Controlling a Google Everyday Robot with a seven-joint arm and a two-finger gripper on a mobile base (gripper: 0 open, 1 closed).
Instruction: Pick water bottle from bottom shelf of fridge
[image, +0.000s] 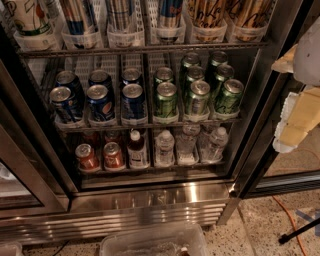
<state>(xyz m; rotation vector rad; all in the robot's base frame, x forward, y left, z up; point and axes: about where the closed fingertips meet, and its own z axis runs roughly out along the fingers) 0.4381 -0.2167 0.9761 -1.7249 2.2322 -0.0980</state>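
Note:
The fridge (150, 205) stands open in front of me. Its bottom shelf (150, 169) holds two red cans (113, 156) at the left, a white-capped bottle of dark reddish liquid (136, 149), and three clear water bottles to the right of it. The nearest water bottle (164, 146) has a white cap; the others (215, 142) stand in the lanes to its right. My gripper (282, 95) is at the right edge of the view, outside the fridge beside the door frame, level with the middle shelf. It is open and empty, well right of and above the bottles.
The middle rack holds blue cans (100, 102) and green cans (196, 97). Tall cans fill the top rack (120, 20). A dark door frame (255, 150) runs down the right. A clear plastic bin (155, 242) sits on the floor below, with an orange cable (290, 220) at the right.

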